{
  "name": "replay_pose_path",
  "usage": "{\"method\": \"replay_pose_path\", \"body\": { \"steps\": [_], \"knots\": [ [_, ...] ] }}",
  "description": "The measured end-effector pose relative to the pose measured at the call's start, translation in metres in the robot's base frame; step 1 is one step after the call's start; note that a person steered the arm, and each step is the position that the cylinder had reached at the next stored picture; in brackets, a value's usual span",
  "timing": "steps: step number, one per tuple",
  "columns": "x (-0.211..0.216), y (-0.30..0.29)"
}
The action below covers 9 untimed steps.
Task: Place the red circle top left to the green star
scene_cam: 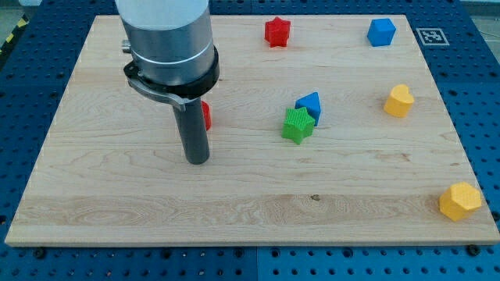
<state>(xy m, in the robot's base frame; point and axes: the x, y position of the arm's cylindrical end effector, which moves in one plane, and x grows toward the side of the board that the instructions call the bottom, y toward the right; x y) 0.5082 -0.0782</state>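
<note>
The red circle [206,115] is mostly hidden behind my rod, left of the board's middle; only its right edge shows. The green star [298,125] lies to the view's right of it, touching a blue block [310,105] just above and right. My tip [197,160] rests on the board just below and slightly left of the red circle, well to the left of the green star.
A red star [276,32] sits at the top middle. A blue cube [381,32] is at the top right. A yellow heart [398,101] is at the right, and a yellow hexagon [459,201] near the bottom right corner. The wooden board [117,211] has blue table around it.
</note>
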Motion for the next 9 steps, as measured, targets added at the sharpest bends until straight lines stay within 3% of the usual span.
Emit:
{"method": "replay_pose_path", "body": {
  "steps": [3, 4, 5, 9],
  "knots": [
    [-0.057, -0.015],
    [-0.059, -0.065],
    [-0.081, -0.061],
    [-0.083, 0.032]
  ]
}}
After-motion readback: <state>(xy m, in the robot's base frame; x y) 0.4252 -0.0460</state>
